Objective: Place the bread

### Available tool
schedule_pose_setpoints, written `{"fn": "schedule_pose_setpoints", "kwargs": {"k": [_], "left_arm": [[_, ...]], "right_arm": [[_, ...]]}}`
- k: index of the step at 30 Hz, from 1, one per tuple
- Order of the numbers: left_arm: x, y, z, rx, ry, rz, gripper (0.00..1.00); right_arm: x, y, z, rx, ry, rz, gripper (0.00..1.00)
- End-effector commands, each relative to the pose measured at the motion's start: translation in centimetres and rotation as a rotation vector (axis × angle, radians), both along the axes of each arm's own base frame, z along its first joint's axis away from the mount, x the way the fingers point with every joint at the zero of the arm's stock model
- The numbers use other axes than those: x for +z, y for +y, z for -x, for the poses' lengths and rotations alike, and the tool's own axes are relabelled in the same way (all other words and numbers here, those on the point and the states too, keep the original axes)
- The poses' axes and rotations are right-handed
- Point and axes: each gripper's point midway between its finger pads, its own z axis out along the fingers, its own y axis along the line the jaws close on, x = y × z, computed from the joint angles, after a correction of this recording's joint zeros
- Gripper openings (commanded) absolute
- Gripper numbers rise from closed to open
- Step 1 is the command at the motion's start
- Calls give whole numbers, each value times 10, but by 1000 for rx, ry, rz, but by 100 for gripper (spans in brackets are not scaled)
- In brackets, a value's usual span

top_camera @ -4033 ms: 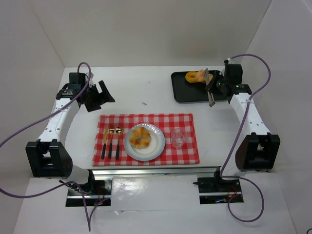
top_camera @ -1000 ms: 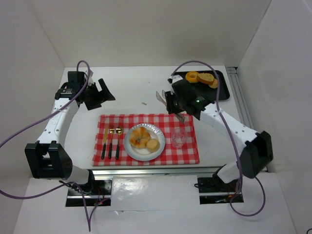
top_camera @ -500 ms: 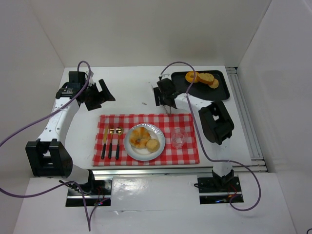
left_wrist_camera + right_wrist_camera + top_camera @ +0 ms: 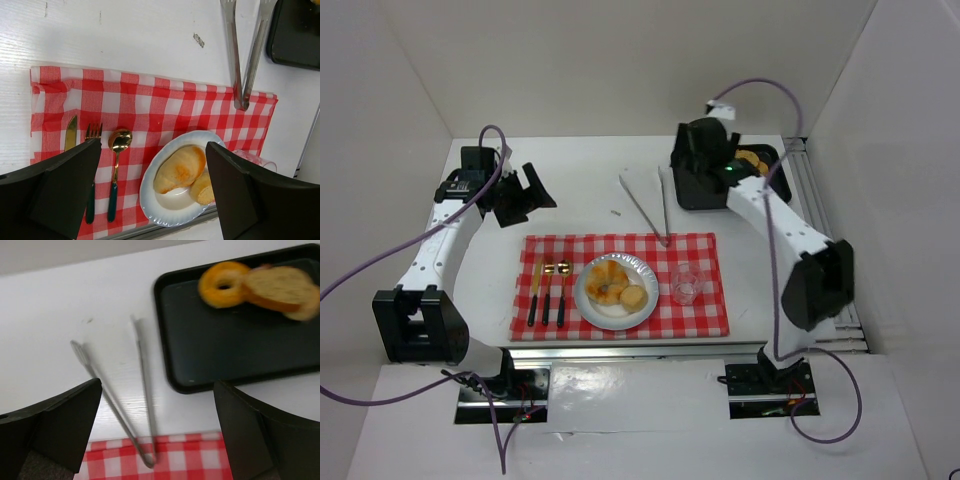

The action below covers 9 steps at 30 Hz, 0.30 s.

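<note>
Bread (image 4: 611, 283) lies on the plate (image 4: 586, 303). Right gripper (image 4: 157, 390) hovers by the tray (image 4: 215, 340), jaws wide apart, empty, elbow bent. Tongs (image 4: 643, 207) lie on the table. Left gripper (image 4: 153, 145) likewise gapes, empty.

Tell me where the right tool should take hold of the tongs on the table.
Probably across both arms just above the joined end, from straight above: the tongs lie flat, their arms closest together there by the cloth.

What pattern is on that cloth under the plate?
The cloth is checked in red and white, seen clearest in the left wrist view.
</note>
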Motion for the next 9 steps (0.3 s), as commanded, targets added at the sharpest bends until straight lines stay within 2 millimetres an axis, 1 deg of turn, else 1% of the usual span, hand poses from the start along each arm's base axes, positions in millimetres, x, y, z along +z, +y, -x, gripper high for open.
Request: {"fn": "schedule_pose_setpoints", "kwargs": {"k": [1,2,3,4,5,6,9], "left_arm": [[25,2,-4,-17,-77,-11,99],[23,5,-5,-3,-76,-27,99],[28,7,-4,4,-89,-34,99],[31,7,-3,4,-98,-35,99],[30,9,-3,13,-98,-45,99],[30,9,-3,13,-98,-45,99],[29,9,-2,7,-91,-50,99]], "right_arm": [[13,-80,41,-213,27,-10,100],[8,-90,50,-229,37,-4,100],[-7,-105,71,-249,65,2,100],[-10,-113,74,-264,50,-6,100],[-17,-125,80,-283,59,-9,100],[-31,-134,95,-302,84,-7,100],[-50,-149,108,-336,113,-11,100]]}}
